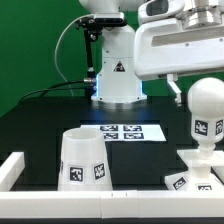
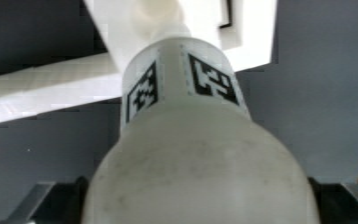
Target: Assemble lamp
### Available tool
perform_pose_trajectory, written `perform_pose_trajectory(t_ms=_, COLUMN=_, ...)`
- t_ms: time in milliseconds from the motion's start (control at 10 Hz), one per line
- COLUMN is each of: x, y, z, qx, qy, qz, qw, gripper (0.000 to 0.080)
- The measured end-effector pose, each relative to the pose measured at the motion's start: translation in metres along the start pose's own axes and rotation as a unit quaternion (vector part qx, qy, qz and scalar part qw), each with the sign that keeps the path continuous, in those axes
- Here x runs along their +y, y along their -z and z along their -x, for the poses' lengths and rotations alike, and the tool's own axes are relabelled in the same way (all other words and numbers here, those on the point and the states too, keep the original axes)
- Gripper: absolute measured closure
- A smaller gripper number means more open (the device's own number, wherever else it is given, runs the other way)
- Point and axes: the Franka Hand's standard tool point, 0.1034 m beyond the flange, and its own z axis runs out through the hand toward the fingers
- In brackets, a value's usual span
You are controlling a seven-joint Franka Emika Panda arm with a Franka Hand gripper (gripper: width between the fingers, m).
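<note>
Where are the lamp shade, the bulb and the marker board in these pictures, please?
shade [image 1: 83,158], exterior view, side wall.
bulb [image 1: 206,100], exterior view, round head.
marker board [image 1: 130,131], exterior view, tagged top face.

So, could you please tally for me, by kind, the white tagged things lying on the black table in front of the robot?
lamp shade: 1
bulb: 1
lamp base: 1
marker board: 1
Total: 4
</note>
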Motion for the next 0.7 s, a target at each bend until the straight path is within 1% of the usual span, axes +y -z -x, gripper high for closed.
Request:
perform_pose_trajectory(t_ms=200, x=-0.003, y=0.003, z=0.008, qx=0.001, qy=0.004, qz=-0.002, qw=1.0, gripper=0.0223)
perform_pose_trajectory(t_ms=300, x=-0.006, y=0.003, z=0.01, qx=0.015, qy=0.006, qz=-0.008, qw=1.0, gripper=0.0223)
perform_pose_trajectory(t_ms=400, x=-0.011, y=0.005, z=0.015, qx=0.035, qy=0.013, qz=-0.015, qw=0.999, gripper=0.0223)
perform_pose_trajectory(t_ms=600, x=-0.007, y=0.005, z=0.013, qx=0.037, qy=0.018, qz=-0.014, qw=0.999, gripper=0.0223)
perform_pose_trajectory(t_ms=700, x=-0.002, y=0.005, z=0.011, qx=0.034, qy=0.026, qz=-0.011, qw=0.999, gripper=0.0223)
